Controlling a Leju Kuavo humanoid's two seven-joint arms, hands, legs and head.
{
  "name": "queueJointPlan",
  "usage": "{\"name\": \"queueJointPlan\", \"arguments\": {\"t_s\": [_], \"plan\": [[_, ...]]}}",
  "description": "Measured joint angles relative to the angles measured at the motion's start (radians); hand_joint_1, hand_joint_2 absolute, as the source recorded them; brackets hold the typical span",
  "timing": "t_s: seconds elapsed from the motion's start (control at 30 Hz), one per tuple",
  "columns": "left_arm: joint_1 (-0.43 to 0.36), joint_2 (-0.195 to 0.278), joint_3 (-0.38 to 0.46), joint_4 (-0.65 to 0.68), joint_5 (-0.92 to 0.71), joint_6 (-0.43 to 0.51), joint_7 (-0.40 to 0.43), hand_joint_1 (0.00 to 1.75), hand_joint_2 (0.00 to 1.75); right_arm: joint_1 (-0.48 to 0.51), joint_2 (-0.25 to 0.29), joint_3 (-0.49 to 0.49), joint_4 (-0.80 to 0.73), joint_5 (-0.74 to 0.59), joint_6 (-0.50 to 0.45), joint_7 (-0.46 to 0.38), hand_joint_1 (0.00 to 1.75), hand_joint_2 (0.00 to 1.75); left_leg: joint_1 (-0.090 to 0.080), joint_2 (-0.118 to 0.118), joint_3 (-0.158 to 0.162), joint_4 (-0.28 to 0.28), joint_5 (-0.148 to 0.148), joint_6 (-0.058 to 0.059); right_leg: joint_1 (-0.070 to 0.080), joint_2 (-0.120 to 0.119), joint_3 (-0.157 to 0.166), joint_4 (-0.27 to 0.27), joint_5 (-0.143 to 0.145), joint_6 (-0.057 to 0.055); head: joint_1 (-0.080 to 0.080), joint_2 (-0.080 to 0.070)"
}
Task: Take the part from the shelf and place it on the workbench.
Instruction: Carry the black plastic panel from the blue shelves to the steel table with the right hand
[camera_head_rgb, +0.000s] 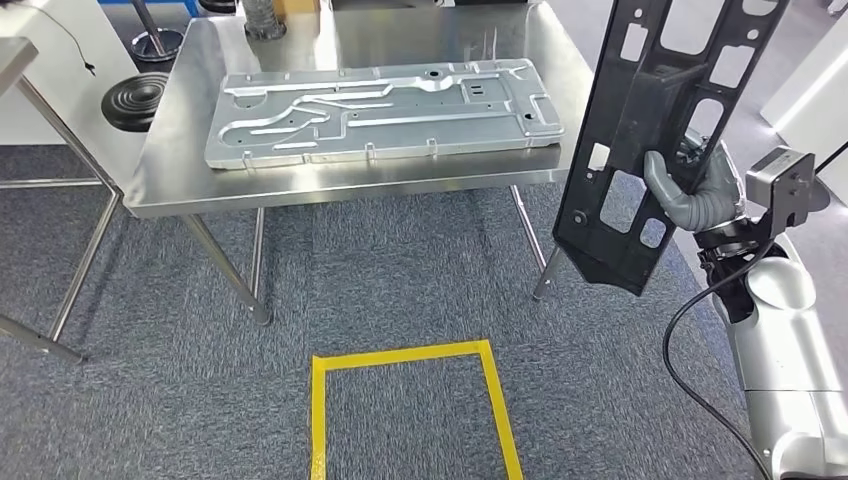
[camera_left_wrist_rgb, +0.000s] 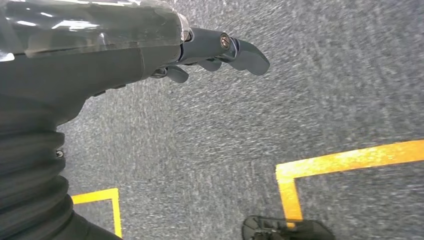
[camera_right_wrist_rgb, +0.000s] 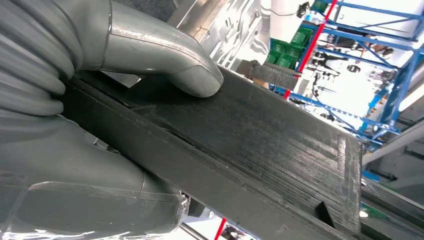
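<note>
Right hand (camera_head_rgb: 695, 190) — thumb and fingers (camera_right_wrist_rgb: 165, 62) clamped on the black part (camera_head_rgb: 650, 130), held nearly upright off the bench's (camera_head_rgb: 180, 180) right edge, long axis vertical. The bench lies to its left, bearing a metal panel (camera_head_rgb: 380, 110). Left hand (camera_left_wrist_rgb: 150, 55) hangs empty, fingers loosely apart.

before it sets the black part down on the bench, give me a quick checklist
1. Grip: right hand holds the black part, thumb pressed on its face: ok.
2. Part clear of the bench: held upright off its right end: ok.
3. Landing spot: a metal plate covers part of the top: not ok.
4. Left hand out of the way, hanging over carpet, empty: ok.
5. Standing position: yellow floor box lies ahead; feet cannot tell.
</note>
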Motion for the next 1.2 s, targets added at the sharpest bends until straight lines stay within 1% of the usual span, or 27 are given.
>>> {"name": "queueJointPlan", "arguments": {"t_s": [0.07,0.13,0.17,0.2,0.27,0.3,0.33,0.37,0.4,0.43,0.47,0.5,0.53,0.63,0.67,0.7,0.73,0.8,0.83,0.87,0.9,0.97,1.0,1.03,1.1,1.17,1.2], "plan": [[0.000,0.000,0.000,0.000,-0.001,0.000,0.000,0.00,1.75,0.002,0.000,0.000,0.001,0.000,0.000,0.000,1.71,1.75,-0.003,0.000,0.002,0.000,-0.007,-0.010,0.005,0.001,0.010,-0.022,-0.006,-0.012,0.000,0.000],[0.000,0.000,0.000,0.000,-0.002,0.000,0.001,0.00,1.75,0.005,0.000,-0.001,0.000,0.000,-0.001,0.000,1.71,1.75,-0.003,0.002,0.003,0.004,-0.016,-0.020,0.002,0.002,0.012,-0.024,-0.010,-0.023,0.000,0.000],[-0.001,0.000,0.000,0.000,-0.002,0.000,0.001,0.00,1.75,0.005,0.000,-0.001,0.000,0.000,-0.001,0.000,1.71,1.75,-0.003,0.003,-0.003,0.023,-0.028,-0.026,-0.001,0.002,0.016,-0.025,-0.012,-0.029,0.000,0.000],[-0.001,0.000,0.000,0.000,-0.002,0.000,0.002,0.00,1.75,0.005,0.000,-0.002,0.000,0.000,-0.001,0.000,1.71,1.75,-0.002,0.004,-0.021,0.063,-0.049,-0.031,-0.003,0.002,0.020,-0.027,-0.014,-0.035,0.000,0.000],[-0.001,0.000,0.000,0.000,-0.002,0.000,0.002,0.00,1.75,0.006,0.000,-0.002,-0.001,0.000,-0.001,0.000,1.71,1.75,0.000,0.005,-0.094,0.203,-0.106,-0.036,-0.003,0.001,0.028,-0.028,-0.021,-0.042,0.000,0.000],[0.000,0.000,0.000,0.000,-0.002,0.000,0.002,0.00,1.75,0.008,0.000,-0.002,-0.001,0.000,-0.001,0.000,1.71,1.75,0.001,0.005,-0.134,0.270,-0.125,-0.038,-0.002,0.001,0.031,-0.028,-0.024,-0.044,0.000,0.000],[0.001,0.000,0.000,0.000,-0.002,0.000,0.003,0.00,1.75,0.009,0.001,-0.002,-0.001,0.000,-0.001,0.000,1.71,1.75,0.001,0.005,-0.162,0.310,-0.126,-0.038,-0.001,0.001,0.036,-0.027,-0.028,-0.044,0.000,0.000],[0.001,0.000,0.000,0.000,-0.002,0.000,0.003,0.00,1.75,0.011,0.001,-0.002,-0.001,0.000,-0.001,0.000,1.71,1.75,0.001,0.005,-0.170,0.306,-0.103,-0.036,-0.001,0.002,0.042,-0.027,-0.033,-0.044,0.000,0.000],[0.002,0.000,0.000,0.000,-0.002,0.000,0.004,0.00,1.75,0.012,0.001,-0.002,-0.001,0.000,-0.001,0.000,1.71,1.75,0.001,0.005,-0.156,0.260,-0.063,-0.033,0.000,0.003,0.051,-0.027,-0.038,-0.042,0.000,0.000],[0.002,0.000,0.000,0.000,-0.002,0.000,0.004,0.00,1.75,0.012,0.001,-0.002,-0.001,0.000,-0.002,0.000,1.71,1.75,0.001,0.005,-0.128,0.186,-0.015,-0.028,0.000,0.003,0.060,-0.027,-0.044,-0.040,0.000,0.000],[0.001,0.000,0.000,0.000,-0.003,0.000,0.005,0.00,1.75,0.012,0.001,-0.002,-0.001,0.000,-0.002,0.000,1.71,1.75,-0.001,0.004,-0.097,0.114,0.020,-0.024,0.002,0.004,0.068,-0.027,-0.050,-0.037,0.000,0.000],[0.001,0.000,0.000,0.000,-0.003,-0.001,0.005,0.00,1.75,0.011,0.001,-0.002,-0.002,0.000,-0.003,0.000,1.71,1.75,-0.003,0.004,-0.073,0.059,0.040,-0.019,0.004,0.005,0.073,-0.027,-0.055,-0.033,0.000,0.000],[0.000,0.000,0.000,0.000,-0.003,-0.001,0.006,0.00,1.75,0.011,0.001,-0.002,-0.002,0.000,-0.004,0.000,1.71,1.75,-0.004,0.004,-0.059,0.027,0.047,-0.015,0.006,0.005,0.075,-0.027,-0.058,-0.028,0.000,0.000],[0.000,0.000,0.000,0.000,-0.002,-0.001,0.006,0.00,1.75,0.011,0.000,-0.003,-0.002,0.000,-0.005,0.000,1.71,1.75,-0.005,0.004,-0.051,0.010,0.042,0.000,0.004,0.005,0.076,-0.028,-0.063,-0.010,0.000,0.000],[0.000,0.000,0.000,0.000,-0.002,-0.001,0.006,0.00,1.75,0.011,0.000,-0.003,-0.003,0.000,-0.005,0.000,1.71,1.75,-0.004,0.004,-0.048,0.005,0.043,0.006,0.003,0.005,0.071,-0.015,-0.072,-0.005,0.000,0.000],[-0.001,0.000,0.000,0.000,-0.002,-0.001,0.006,0.00,1.75,0.009,-0.001,-0.004,-0.003,0.000,-0.005,0.000,1.71,1.75,-0.001,0.004,-0.044,-0.001,0.044,0.011,0.002,0.004,0.056,0.018,-0.091,-0.001,0.000,0.000],[-0.002,0.000,0.000,0.000,-0.001,-0.001,0.006,0.00,1.75,0.008,-0.002,-0.004,-0.003,0.000,-0.006,0.000,1.71,1.75,0.000,0.004,-0.040,-0.004,0.044,0.014,0.000,0.003,0.028,0.073,-0.117,0.003,0.000,0.000],[-0.002,0.000,0.000,0.000,-0.001,-0.001,0.007,0.00,1.75,0.008,-0.001,-0.004,-0.002,0.001,-0.006,0.000,1.71,1.75,-0.001,0.003,-0.038,-0.004,0.040,0.018,0.000,0.003,-0.051,0.209,-0.166,0.009,0.000,0.000],[-0.002,0.000,0.000,0.000,-0.001,-0.001,0.008,0.00,1.75,0.010,-0.001,-0.004,0.000,0.001,-0.006,0.000,1.71,1.75,-0.001,0.003,-0.036,-0.004,0.037,0.019,0.000,0.003,-0.082,0.252,-0.171,0.010,0.000,0.000],[-0.001,0.000,0.000,0.000,-0.001,-0.001,0.008,0.00,1.75,0.011,-0.001,-0.004,0.002,0.002,-0.007,0.000,1.71,1.75,-0.001,0.002,-0.034,-0.002,0.034,0.019,0.000,0.003,-0.094,0.256,-0.154,0.010,0.000,0.000],[0.000,0.000,0.000,0.000,-0.001,-0.001,0.009,0.00,1.75,0.011,0.000,-0.004,0.003,0.002,-0.007,0.000,1.71,1.75,-0.002,0.002,-0.029,-0.001,0.029,0.018,0.000,0.003,-0.084,0.219,-0.118,0.008,0.000,0.000],[0.000,0.000,0.000,0.000,-0.001,-0.001,0.010,0.00,1.75,0.009,0.000,-0.004,0.005,0.002,-0.007,0.001,1.71,1.75,-0.002,0.001,-0.016,0.001,0.019,0.014,0.002,0.002,-0.028,0.082,-0.036,0.000,0.000,0.000],[0.000,0.000,0.000,0.000,0.000,-0.001,0.010,0.00,1.75,0.007,0.000,-0.004,0.005,0.002,-0.007,0.000,1.71,1.75,-0.004,0.000,-0.013,0.003,0.014,0.011,0.005,0.001,-0.003,0.024,-0.012,-0.005,0.000,0.000],[-0.001,-0.001,0.000,0.000,0.000,-0.001,0.010,0.00,1.75,0.006,0.000,-0.004,0.006,0.003,-0.008,0.001,1.71,1.75,-0.005,0.000,-0.012,0.003,0.011,0.007,0.008,0.001,0.011,-0.009,-0.004,-0.011,0.000,0.000],[0.000,-0.002,0.000,0.000,0.001,-0.001,0.011,0.00,1.75,0.005,0.000,-0.004,0.006,0.003,-0.008,0.001,1.71,1.75,-0.006,0.000,-0.011,0.001,0.008,-0.002,0.013,0.002,0.016,-0.026,-0.008,-0.020,0.000,0.000],[0.000,-0.003,0.000,0.000,0.001,-0.002,0.011,0.00,1.75,0.004,0.000,-0.004,0.006,0.003,-0.008,0.001,1.71,1.75,-0.008,0.002,-0.010,0.007,-0.002,-0.013,0.007,0.003,0.024,-0.032,-0.009,-0.031,0.000,0.000],[-0.001,-0.003,0.000,0.000,0.001,-0.002,0.011,0.00,1.75,0.003,0.000,-0.004,0.006,0.003,-0.008,0.001,1.71,1.75,-0.008,0.003,-0.018,0.031,-0.017,-0.019,0.003,0.002,0.030,-0.037,-0.010,-0.036,0.000,0.000]]}}
